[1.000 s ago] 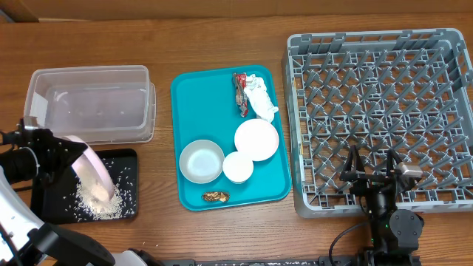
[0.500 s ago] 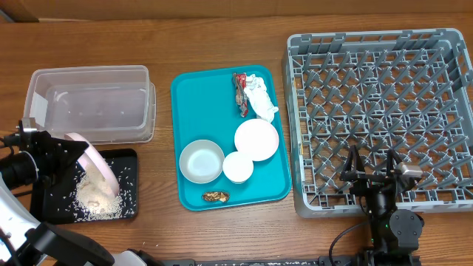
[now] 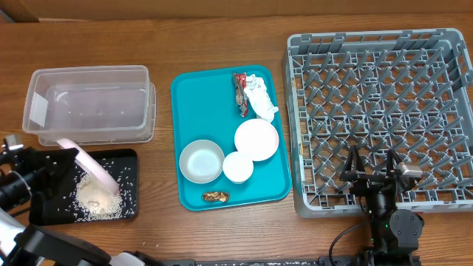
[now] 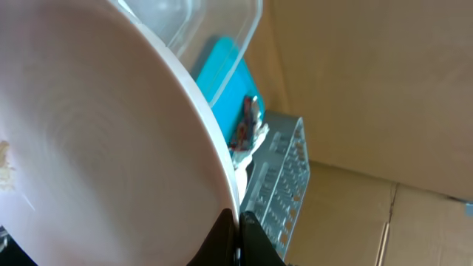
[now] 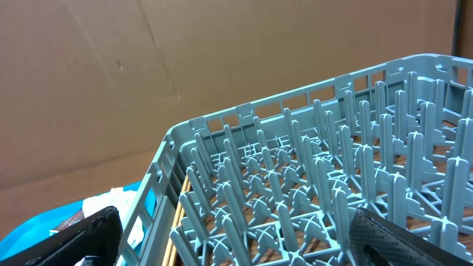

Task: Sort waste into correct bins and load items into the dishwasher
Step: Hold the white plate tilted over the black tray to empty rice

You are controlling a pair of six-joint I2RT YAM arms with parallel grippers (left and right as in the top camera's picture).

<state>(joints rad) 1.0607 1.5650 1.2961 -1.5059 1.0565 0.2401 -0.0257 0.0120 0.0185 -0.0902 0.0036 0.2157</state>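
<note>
Rice-dumping step in hand: my left tool [image 3: 63, 157] clamped on rim of pink bowl [image 3: 90, 167], bowl tipped over black tray [image 3: 44, 214], rice [image 3: 96, 198] heaped inside. My right tool [image 3: 372, 165] wide, empty, at near edge of dish rack [image 3: 443, 44]. Next, I judge: let go of bowl near black tray.

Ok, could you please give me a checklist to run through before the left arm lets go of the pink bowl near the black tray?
1. Grip on the pink bowl: ok, the left gripper is shut on its rim.
2. Bowl over the black tray: ok, it is tilted above it.
3. Dumped rice in the tray: ok, a pile and scattered grains lie inside.
4. Bowl emptied: cannot tell, the left wrist view shows only part of the inside, with a speck at the edge.
5. Is the right gripper free: ok, open, holding nothing, above the front edge of the dish rack.
</note>
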